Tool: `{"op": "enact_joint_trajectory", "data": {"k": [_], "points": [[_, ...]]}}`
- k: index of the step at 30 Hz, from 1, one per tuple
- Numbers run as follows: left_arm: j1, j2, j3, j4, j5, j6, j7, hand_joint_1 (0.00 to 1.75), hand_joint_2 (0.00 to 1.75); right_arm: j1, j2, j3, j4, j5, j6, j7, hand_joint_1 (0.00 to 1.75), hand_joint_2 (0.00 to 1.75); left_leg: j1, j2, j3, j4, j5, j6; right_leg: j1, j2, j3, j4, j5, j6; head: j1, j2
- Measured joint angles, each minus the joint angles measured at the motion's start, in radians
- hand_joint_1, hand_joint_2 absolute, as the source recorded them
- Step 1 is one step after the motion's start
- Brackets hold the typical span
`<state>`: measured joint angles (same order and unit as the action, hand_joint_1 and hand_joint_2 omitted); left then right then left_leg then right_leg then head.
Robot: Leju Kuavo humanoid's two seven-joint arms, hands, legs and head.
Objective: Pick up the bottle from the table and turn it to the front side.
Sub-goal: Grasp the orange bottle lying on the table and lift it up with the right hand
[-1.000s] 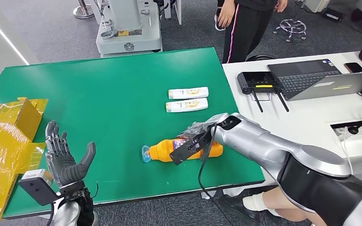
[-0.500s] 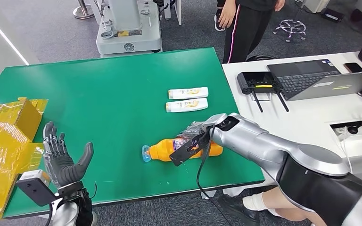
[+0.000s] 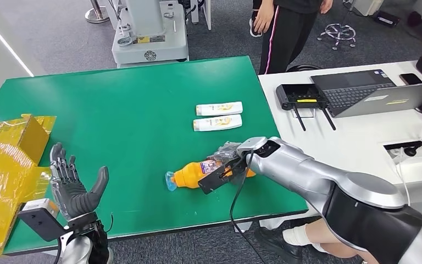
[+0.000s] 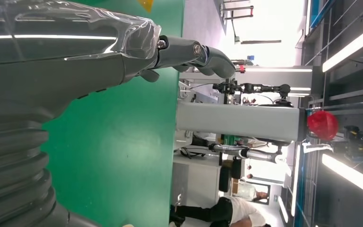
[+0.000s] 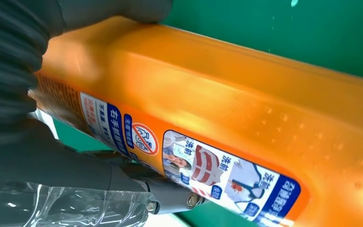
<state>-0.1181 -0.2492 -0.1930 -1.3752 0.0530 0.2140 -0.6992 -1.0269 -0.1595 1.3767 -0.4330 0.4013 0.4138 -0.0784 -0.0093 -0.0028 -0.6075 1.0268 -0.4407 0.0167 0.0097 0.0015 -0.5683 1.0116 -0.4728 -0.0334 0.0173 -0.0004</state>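
An orange bottle (image 3: 189,175) with a blue cap lies on its side near the front edge of the green table (image 3: 115,110), cap pointing left. My right hand (image 3: 229,157) grips its base end, which lies on the table. In the right wrist view the bottle (image 5: 227,94) shows a printed label strip, with the thumb over one side and fingers (image 5: 170,196) under the other. My left hand (image 3: 74,187) is held up, open and empty, at the table's front left; in the left wrist view that left hand (image 4: 75,61) hangs over the green table (image 4: 123,156).
Two white tubes (image 3: 218,108) (image 3: 217,122) lie side by side behind the bottle. A yellow wrapped box (image 3: 5,165) sits at the left edge. A white desk to the right holds a laptop (image 3: 362,91) and a controller (image 3: 302,96). A person (image 3: 286,27) stands behind the table.
My right hand has closed on the bottle's base end, with the bottle still on the table. My left hand has barely moved and stays open.
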Motion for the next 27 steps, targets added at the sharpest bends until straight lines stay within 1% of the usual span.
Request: {"op": "enact_joint_trajectory", "data": {"k": [11, 14, 18, 23, 27], "points": [[0.0, -0.002, 0.001, 0.0, 0.002, 0.004, 0.0, 0.0, 1.75, 0.001, 0.004, -0.001, 0.003, -0.017, -0.03, -0.006, 1.75, 1.75, 0.0, 0.0, 0.0, 0.0, 0.0, 0.001, 0.0, 0.0, 0.0, 0.0, 0.0, 0.001, 0.0, 0.0], [0.0, -0.002, 0.001, 0.0, 0.002, 0.006, 0.0, 0.0, 1.75, 0.004, 0.006, -0.007, 0.004, -0.026, -0.055, -0.006, 1.75, 1.75, 0.0, 0.0, -0.001, 0.0, 0.0, 0.001, 0.0, -0.001, 0.0, 0.0, 0.0, 0.001, 0.0, 0.0], [0.004, -0.002, 0.001, 0.0, 0.001, 0.009, 0.0, 0.0, 1.75, 0.022, 0.014, -0.026, 0.006, -0.036, -0.13, -0.006, 1.75, 1.75, 0.0, 0.0, -0.001, 0.0, 0.0, 0.001, 0.0, 0.0, 0.0, 0.0, 0.0, 0.001, 0.0, 0.0], [0.012, -0.002, 0.002, 0.0, -0.002, 0.019, 0.0, 0.0, 1.75, 0.055, 0.037, -0.061, 0.009, -0.05, -0.259, -0.01, 1.75, 1.75, 0.0, -0.001, -0.002, 0.0, 0.0, 0.001, 0.0, -0.001, -0.001, 0.0, 0.0, 0.001, 0.0, 0.0], [0.012, -0.002, 0.008, 0.0, -0.008, 0.029, 0.0, 0.0, 1.75, 0.083, 0.06, -0.101, 0.008, -0.054, -0.367, -0.029, 1.75, 1.75, 0.0, -0.001, -0.002, 0.0, 0.0, 0.001, 0.0, -0.001, -0.001, 0.0, 0.0, 0.001, 0.0, 0.0]]}}
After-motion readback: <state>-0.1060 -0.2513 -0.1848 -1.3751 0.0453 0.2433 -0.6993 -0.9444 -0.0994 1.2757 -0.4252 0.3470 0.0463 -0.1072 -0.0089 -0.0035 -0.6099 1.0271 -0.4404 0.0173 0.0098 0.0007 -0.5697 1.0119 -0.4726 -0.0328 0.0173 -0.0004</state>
